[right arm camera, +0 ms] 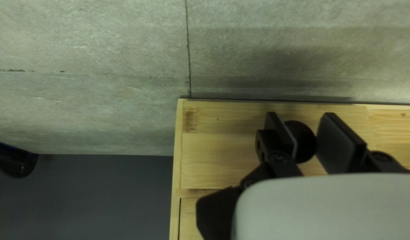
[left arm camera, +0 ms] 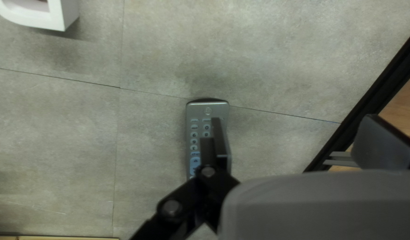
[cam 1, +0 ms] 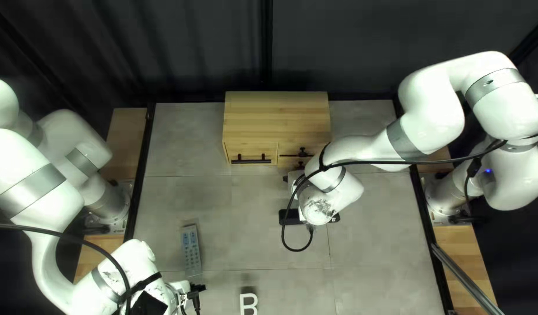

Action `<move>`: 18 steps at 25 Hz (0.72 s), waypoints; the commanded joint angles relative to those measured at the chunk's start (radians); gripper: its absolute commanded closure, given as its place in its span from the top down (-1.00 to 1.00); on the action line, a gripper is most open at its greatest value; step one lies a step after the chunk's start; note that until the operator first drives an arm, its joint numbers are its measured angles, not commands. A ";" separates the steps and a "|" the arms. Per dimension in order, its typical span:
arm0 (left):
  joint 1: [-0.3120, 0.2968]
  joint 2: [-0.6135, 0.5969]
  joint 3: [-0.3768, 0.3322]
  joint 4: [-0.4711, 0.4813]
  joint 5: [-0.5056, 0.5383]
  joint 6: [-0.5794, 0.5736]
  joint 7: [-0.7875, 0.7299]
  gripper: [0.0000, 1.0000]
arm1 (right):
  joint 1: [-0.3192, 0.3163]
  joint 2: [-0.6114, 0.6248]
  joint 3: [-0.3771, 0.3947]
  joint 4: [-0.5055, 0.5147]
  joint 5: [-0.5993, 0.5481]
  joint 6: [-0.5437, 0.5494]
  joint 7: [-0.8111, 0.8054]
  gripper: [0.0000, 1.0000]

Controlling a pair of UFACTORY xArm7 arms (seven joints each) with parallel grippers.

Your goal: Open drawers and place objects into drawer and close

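The wooden box stands at the far side of the table, around the middle, with a black bar handle on the left of its front. The remote lies flat on the left part of the table, keys up. The left gripper is over the remote's near end, its fingers spread wide; one of them is above the remote, the other well apart toward the table's left edge, with nothing held. The white letter is at the near edge, to the right of the remote. The right gripper is at the box's front, right of the handle, at a round black knob; whether it is clamped on that knob cannot be told. A black thing lies on the table nearer than the box, partly hidden by the right arm.
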 commanded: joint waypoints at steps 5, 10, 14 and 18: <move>0.000 0.000 0.000 0.000 0.000 0.000 0.000 1.00 | 0.004 0.006 0.004 0.004 0.004 -0.001 0.004 -0.20; 0.000 0.000 0.000 0.000 0.000 0.000 0.000 1.00 | 0.004 0.002 0.005 0.003 0.006 0.002 0.003 -0.20; 0.000 0.000 0.000 0.000 0.000 0.000 0.000 1.00 | 0.009 0.008 0.008 0.009 0.008 0.004 0.005 -0.20; 0.000 0.000 0.000 0.000 0.000 0.000 0.000 1.00 | 0.011 0.007 0.010 0.008 0.009 0.005 0.006 -0.18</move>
